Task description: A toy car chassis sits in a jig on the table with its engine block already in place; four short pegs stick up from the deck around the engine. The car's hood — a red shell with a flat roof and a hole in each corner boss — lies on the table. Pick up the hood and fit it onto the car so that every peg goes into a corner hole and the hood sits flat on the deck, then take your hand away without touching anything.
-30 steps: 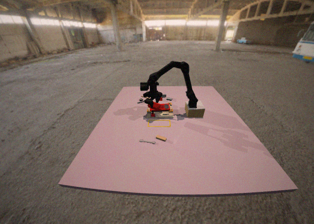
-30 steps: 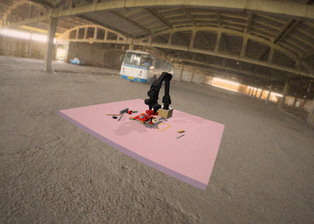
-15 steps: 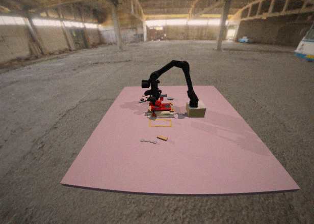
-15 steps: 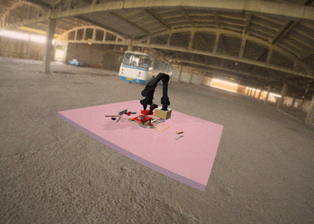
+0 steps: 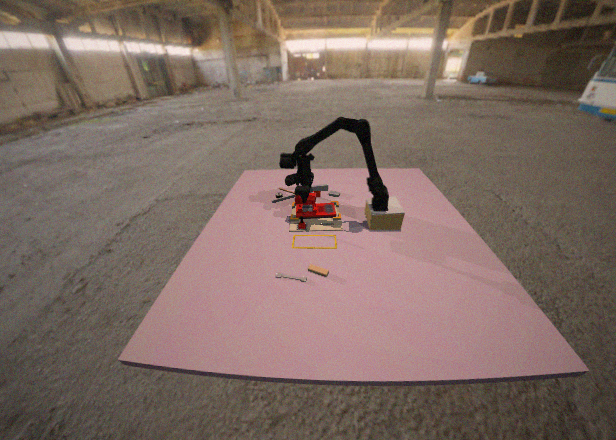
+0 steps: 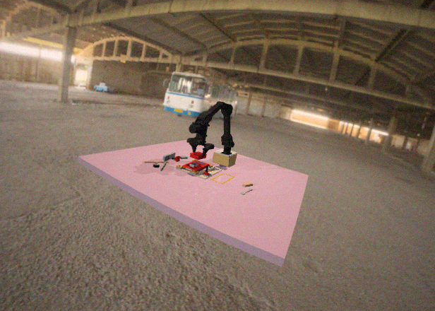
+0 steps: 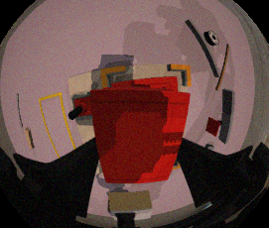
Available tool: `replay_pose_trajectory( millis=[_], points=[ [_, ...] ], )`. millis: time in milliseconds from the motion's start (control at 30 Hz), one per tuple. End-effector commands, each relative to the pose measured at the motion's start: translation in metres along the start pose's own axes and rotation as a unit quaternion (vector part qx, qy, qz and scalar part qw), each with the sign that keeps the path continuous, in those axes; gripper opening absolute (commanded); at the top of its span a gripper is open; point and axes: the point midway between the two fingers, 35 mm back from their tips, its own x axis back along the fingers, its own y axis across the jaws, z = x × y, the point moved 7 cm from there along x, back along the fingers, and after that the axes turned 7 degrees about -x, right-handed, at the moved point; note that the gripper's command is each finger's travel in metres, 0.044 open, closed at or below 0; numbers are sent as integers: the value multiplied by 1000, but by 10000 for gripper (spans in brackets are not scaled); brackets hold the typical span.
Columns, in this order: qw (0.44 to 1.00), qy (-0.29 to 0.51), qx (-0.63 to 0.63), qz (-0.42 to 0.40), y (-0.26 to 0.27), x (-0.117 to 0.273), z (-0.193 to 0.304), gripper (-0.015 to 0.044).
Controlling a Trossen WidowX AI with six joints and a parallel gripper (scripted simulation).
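The red hood (image 5: 307, 198) (image 6: 198, 155) (image 7: 131, 134) is level between the two black fingers of my gripper (image 6: 200, 154) (image 7: 138, 141), which is shut on it. It hangs above and slightly behind the red chassis (image 5: 327, 208) (image 6: 203, 167), clear of the deck. The chassis sits in the jig, whose orange corner brackets (image 7: 183, 68) show past the hood. The grey engine block (image 5: 307, 208) (image 6: 193, 165) is in the deck. In the wrist view the hood hides the engine and most of the deck. The pegs are too small to make out.
A red clamp with a black handle (image 5: 302, 225) (image 6: 206, 173) (image 7: 75, 113) stands at the jig's near side. The arm's base box (image 5: 384, 221) (image 6: 224, 159) is to the right. A grey block (image 6: 169, 157) (image 7: 226, 116), dark bar (image 7: 201, 47), brown rod (image 7: 222, 66) and wheel (image 7: 211, 38) lie beyond the jig.
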Motion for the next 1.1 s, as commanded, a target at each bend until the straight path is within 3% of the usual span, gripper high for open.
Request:
replay_pose_trajectory(
  millis=[0, 367, 733, 1067],
  points=[
    [1000, -2, 26, -2, -8, 2, -2, 0],
    [996, -3, 85, -1, -25, 2, -2, 0],
    [996, -3, 85, 0, -28, -43, -1, 0],
    [996, -3, 85, 0, -29, -47, -1, 0]
  ],
)
